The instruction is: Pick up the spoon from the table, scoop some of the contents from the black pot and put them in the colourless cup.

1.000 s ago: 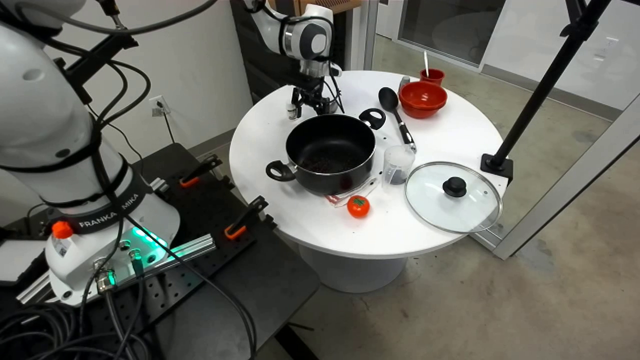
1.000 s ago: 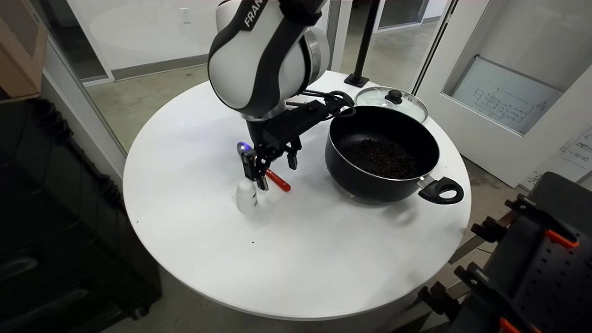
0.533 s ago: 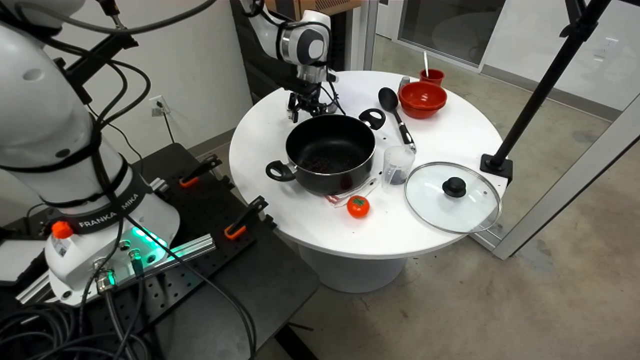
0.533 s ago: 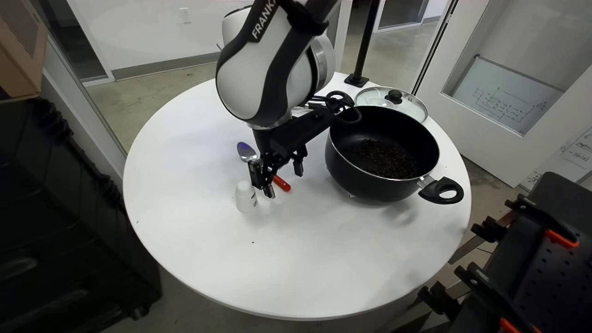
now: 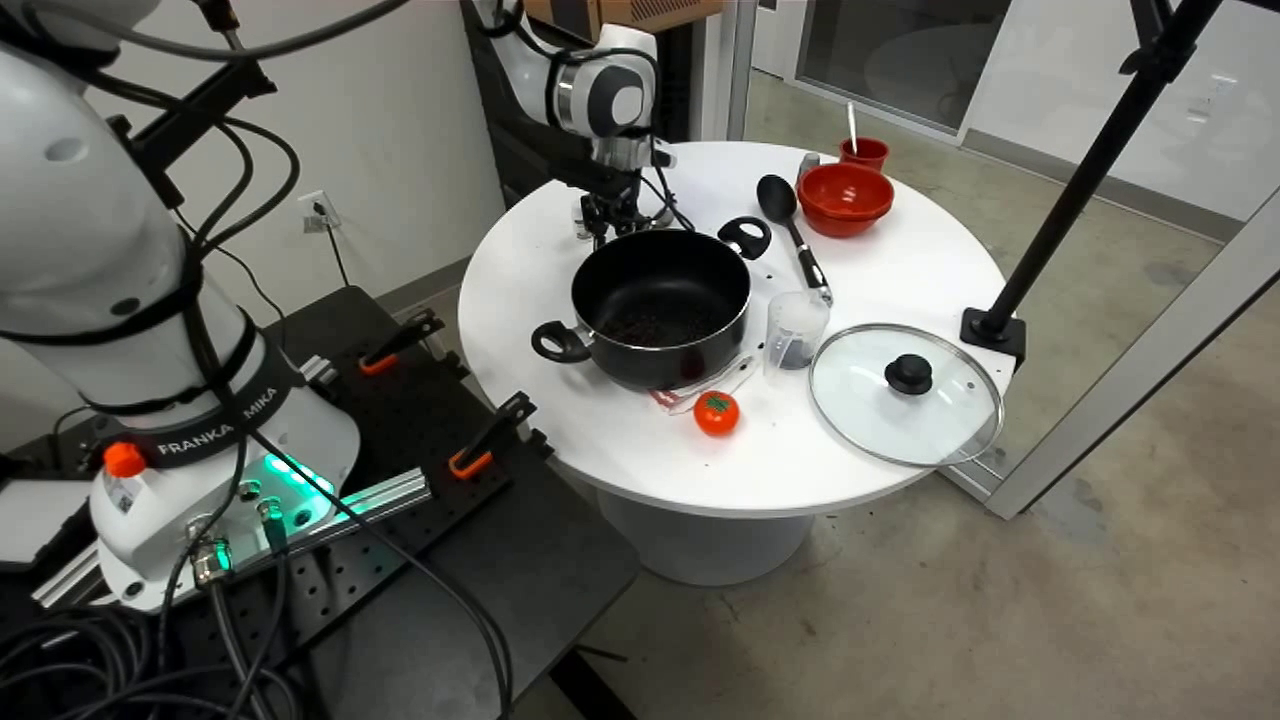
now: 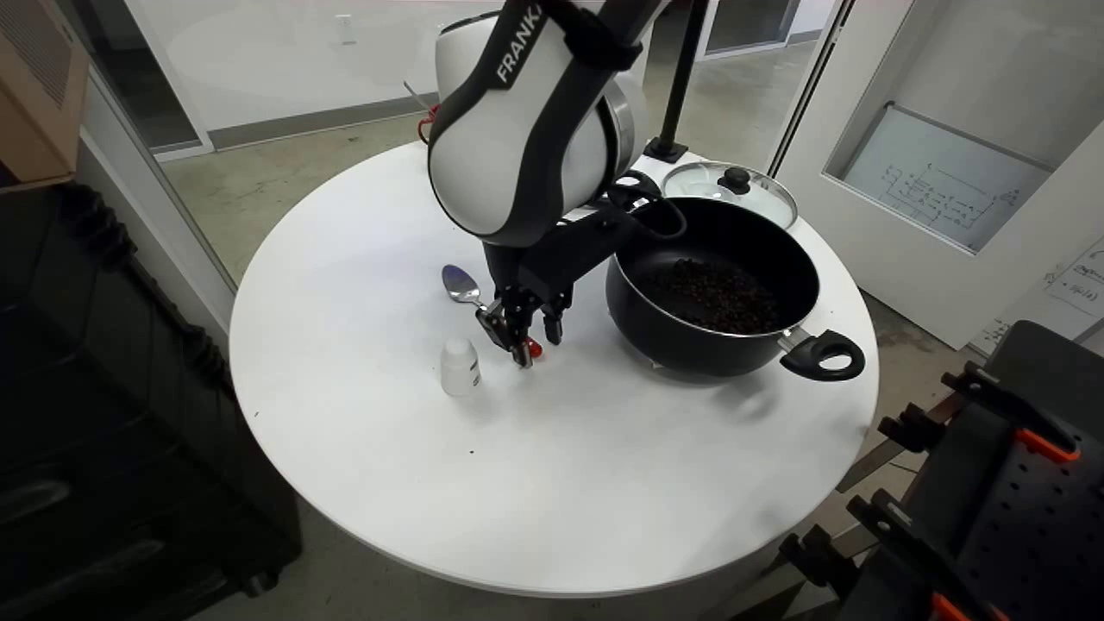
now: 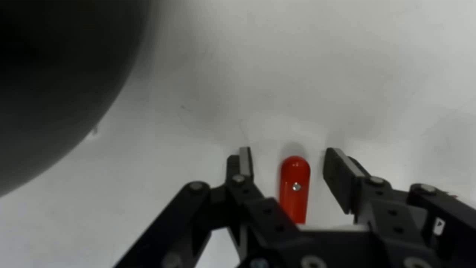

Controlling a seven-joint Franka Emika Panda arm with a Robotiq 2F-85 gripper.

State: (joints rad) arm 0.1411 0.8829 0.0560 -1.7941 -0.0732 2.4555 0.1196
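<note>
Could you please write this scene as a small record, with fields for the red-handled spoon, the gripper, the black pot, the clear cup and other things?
spoon: metal head, red handle, lying on the table
gripper: open, red handle between its fingers, a gap on each side
black pot: uncovered, small dark pieces inside
clear cup: upright, between black pot and glass lid; dark patch low in it, unclear
others: tomato, red bowls, white container

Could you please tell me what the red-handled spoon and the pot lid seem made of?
Red-handled spoon: head probably polished metal, being silvery and reflective; handle likely plastic, glossy with highlights. Pot lid: probably smooth, clear glass, since the white table shows through.
</note>
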